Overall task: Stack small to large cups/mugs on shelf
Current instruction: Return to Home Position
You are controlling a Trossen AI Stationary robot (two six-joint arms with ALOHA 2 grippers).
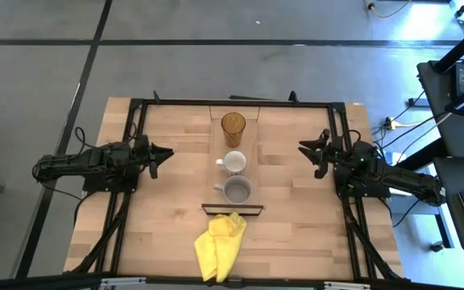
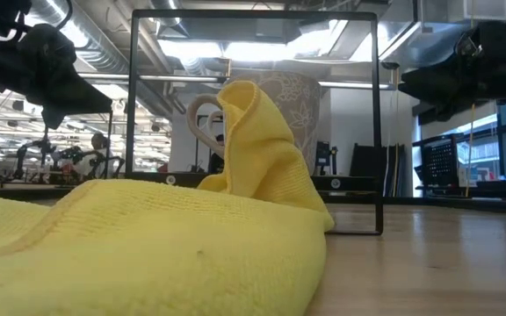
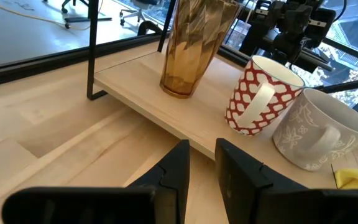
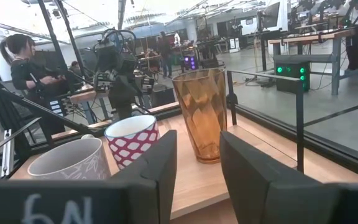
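Butcher-block tabletop (image 1: 296,234) inside a black frame (image 1: 232,101), open workshop room behind, a person (image 4: 23,62) standing far off in the right wrist view. Shelf (image 1: 217,141) lies along the table's middle, with its dark lip (image 1: 232,208) at one end. Three vessels stand upright in a single row on the shelf, apart from each other. The amber tumbler (image 1: 233,128) is at the end away from the lip. The red-and-white patterned mug (image 1: 234,162) is mid-shelf. The grey mug (image 1: 238,190) is nearest the lip. Both mug handles point to the shelf's left-arm side. Yellow cloth (image 1: 220,246) is crumpled on the tabletop just past the lip end, off the shelf; it fills the low view's foreground. Left gripper (image 1: 167,152) is well off the shelf's left side, level with the patterned mug, fingers a narrow gap apart, holding nothing. Right gripper (image 1: 303,147) is well off the shelf's right side, level with the same mug, fingers parted wider, also empty.
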